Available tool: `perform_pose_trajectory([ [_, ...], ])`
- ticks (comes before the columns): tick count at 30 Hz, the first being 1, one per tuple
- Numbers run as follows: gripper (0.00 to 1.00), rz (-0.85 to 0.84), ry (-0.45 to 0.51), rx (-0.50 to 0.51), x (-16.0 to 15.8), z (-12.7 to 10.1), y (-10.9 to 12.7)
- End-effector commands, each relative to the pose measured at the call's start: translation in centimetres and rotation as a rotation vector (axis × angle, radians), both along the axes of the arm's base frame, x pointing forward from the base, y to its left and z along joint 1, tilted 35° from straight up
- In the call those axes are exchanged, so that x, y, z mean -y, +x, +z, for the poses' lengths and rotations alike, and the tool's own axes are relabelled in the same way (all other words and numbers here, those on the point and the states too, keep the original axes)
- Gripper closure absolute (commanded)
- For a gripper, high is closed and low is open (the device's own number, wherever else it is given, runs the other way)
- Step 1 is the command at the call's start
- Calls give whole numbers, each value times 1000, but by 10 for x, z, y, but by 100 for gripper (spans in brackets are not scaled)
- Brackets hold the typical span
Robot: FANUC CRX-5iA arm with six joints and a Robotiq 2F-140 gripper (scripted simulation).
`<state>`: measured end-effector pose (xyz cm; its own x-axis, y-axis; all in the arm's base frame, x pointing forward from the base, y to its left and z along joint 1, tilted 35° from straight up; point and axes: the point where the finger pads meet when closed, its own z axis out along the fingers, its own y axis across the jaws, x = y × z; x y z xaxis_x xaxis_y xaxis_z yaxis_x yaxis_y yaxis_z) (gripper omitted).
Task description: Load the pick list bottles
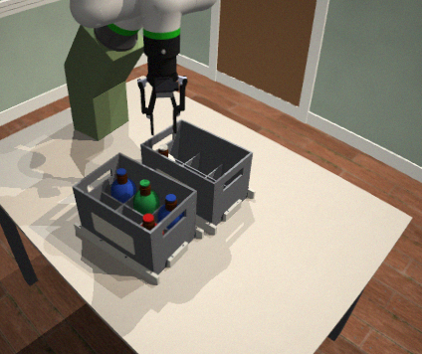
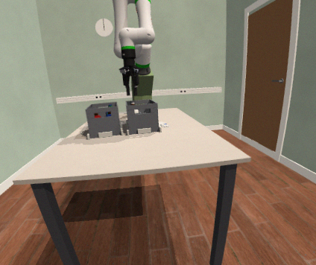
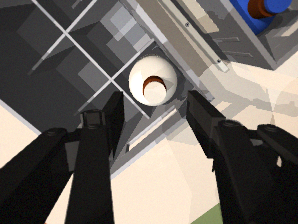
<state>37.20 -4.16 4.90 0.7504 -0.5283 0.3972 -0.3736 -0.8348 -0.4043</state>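
Observation:
My gripper point(image 1: 163, 130) hangs above the far left corner of the right-hand grey crate point(image 1: 204, 166), fingers partly apart and holding nothing. In that corner cell a bottle with a white label point(image 1: 164, 150) stands upright. In the wrist view this bottle point(image 3: 152, 86) sits below and between my fingers, clear of them. The left-hand crate point(image 1: 134, 214) holds two blue-label bottles point(image 1: 122, 186) point(image 1: 168, 206), a green one point(image 1: 145, 196) and a red one point(image 1: 148, 220). The pick list point(image 2: 164, 125) lies right of the right-hand crate, too small to read.
The arm's green pedestal point(image 1: 97, 85) stands at the table's back left. The two crates sit side by side, each on low brackets. The other divided cells of the right-hand crate look empty. A door point(image 2: 266, 71) is at the right wall.

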Motion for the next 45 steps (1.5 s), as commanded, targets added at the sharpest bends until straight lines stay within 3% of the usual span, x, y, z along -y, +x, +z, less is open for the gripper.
perform_pose_trajectory([
  [1,56,0,0,1,1,7,-5],
  [11,56,0,-1,1,26,4,-3],
  [40,56,0,-1,1,159,-9,16],
  [45,56,0,-1,1,159,-9,16],
])
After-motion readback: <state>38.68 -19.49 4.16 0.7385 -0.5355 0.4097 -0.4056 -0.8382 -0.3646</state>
